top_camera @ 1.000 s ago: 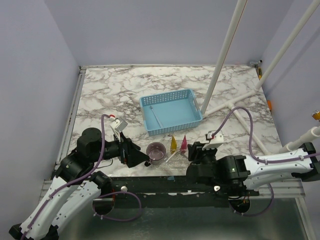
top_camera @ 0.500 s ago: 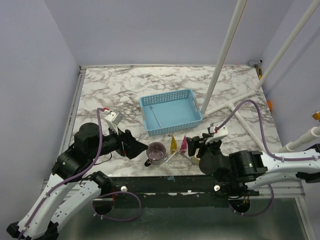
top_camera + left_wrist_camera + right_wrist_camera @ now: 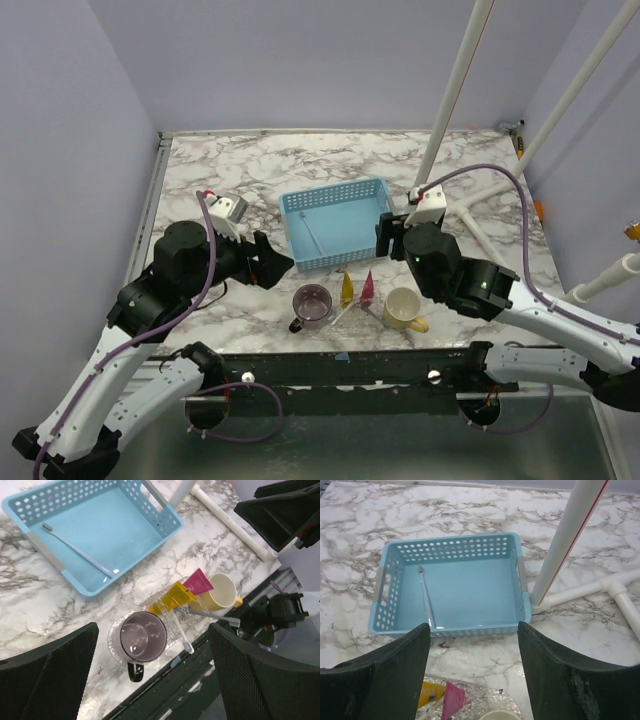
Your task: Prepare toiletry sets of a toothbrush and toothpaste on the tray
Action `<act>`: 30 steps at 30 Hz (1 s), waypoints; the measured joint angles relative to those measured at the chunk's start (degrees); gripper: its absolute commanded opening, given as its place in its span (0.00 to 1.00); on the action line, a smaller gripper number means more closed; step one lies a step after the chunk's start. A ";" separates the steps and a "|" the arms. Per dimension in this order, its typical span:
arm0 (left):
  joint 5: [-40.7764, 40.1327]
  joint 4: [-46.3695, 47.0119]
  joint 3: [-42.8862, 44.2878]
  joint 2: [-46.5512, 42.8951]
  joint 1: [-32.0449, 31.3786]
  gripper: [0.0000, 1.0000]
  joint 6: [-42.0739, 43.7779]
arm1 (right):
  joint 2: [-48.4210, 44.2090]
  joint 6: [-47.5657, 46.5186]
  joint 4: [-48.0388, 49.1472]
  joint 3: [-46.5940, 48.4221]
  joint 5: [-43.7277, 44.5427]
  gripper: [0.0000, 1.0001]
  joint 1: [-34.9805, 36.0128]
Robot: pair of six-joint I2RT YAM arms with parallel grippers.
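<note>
The yellow tube [image 3: 347, 287] and pink tube [image 3: 368, 285] lie side by side between the purple mug [image 3: 312, 303] and cream mug [image 3: 403, 306], long axes toward the basket [image 3: 297, 205], seemingly nearer the right gripper [image 3: 388, 240] than the left gripper [image 3: 278, 265], both with fingers apart.

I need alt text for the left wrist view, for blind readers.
A blue perforated plastic basket holding a thin toothbrush sits on marble. Nearer are a purple mug, yellow tube, pink tube and cream mug, framed by open left gripper fingers.

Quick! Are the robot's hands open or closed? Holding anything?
Left gripper: open, holding nothing.
Right gripper: open, holding nothing.
</note>
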 measured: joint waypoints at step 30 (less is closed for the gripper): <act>-13.68 8.20 -1.46 0.26 15.61 0.91 4.26 | 0.35 -0.37 3.39 0.66 -27.06 0.81 -43.82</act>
